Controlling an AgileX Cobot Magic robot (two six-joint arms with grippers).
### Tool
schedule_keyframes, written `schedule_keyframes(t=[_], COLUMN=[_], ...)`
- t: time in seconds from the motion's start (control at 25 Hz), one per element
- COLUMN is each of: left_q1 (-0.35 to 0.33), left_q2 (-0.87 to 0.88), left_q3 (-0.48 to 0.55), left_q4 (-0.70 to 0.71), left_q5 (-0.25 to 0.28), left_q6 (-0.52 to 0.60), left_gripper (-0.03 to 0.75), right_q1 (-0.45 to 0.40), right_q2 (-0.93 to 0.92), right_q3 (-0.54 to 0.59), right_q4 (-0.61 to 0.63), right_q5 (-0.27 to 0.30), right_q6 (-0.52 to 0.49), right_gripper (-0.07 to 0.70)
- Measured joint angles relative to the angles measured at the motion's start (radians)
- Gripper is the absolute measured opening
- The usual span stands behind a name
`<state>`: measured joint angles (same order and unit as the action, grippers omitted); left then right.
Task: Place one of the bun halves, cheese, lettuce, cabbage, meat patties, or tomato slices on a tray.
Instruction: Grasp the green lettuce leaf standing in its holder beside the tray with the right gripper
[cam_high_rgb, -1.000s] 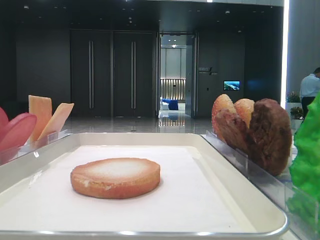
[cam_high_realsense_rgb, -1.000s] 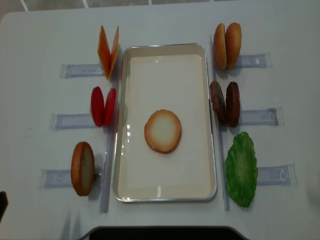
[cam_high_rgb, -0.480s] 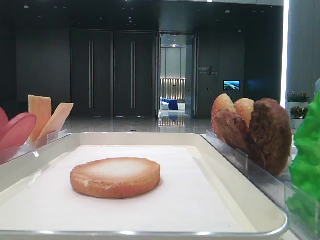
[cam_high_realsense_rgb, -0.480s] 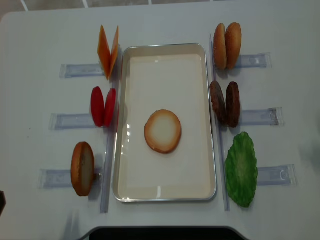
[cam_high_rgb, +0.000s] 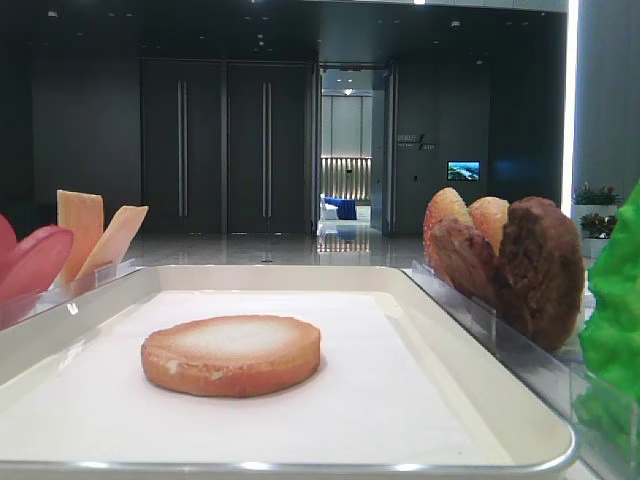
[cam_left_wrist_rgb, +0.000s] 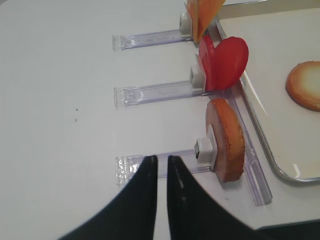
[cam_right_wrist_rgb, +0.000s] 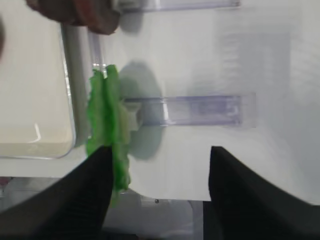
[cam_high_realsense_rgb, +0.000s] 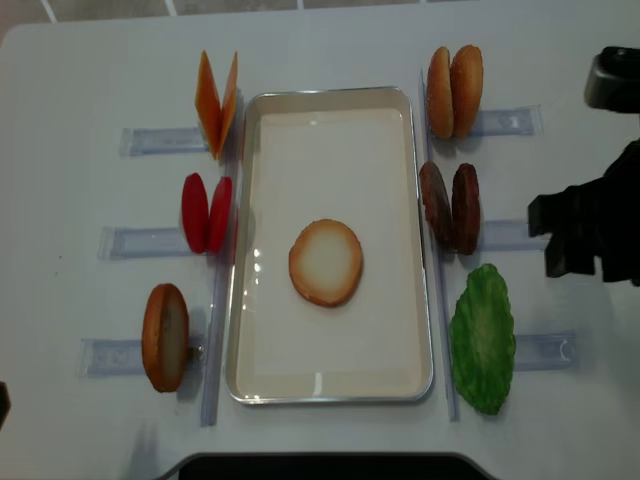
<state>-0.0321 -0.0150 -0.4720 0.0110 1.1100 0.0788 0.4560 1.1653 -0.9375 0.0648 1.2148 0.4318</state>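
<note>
Lettuce (cam_right_wrist_rgb: 107, 130) stands ahead of right gripper (cam_right_wrist_rgb: 157, 172), jaws spread wide.

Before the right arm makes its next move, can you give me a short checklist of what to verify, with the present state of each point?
1. One bun half lies flat on the tray: ok.
2. Space left on the tray around the bun half: ok.
3. Lettuce stands in its holder beside the tray: ok.
4. Right gripper open, nothing between its fingers: ok.
5. Right gripper aligned on the lettuce: not ok; the leaf is by the left finger, not between the fingers.
6. Left gripper away from the tray, holding nothing: ok; its fingers are nearly shut.
</note>
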Motion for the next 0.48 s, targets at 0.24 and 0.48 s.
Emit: schedule_keyframes(t=[0.24,0.48], left_q1=[0.0,0.0], left_q2=[0.0,0.0], left_q3=[0.0,0.0], left_q4=[0.0,0.0], left_q5=[0.0,0.0], left_q6=[0.0,0.001], left_gripper=[0.013,0.001], right_q1=[0.205,0.244], right_q2=[0.002,0.064], right_q3=[0.0,-0.001], right_q4=[-0.05,-0.049], right_q5=[0.0,0.002], right_q6=[0.209,0.26], right_gripper=[0.403,0.403])
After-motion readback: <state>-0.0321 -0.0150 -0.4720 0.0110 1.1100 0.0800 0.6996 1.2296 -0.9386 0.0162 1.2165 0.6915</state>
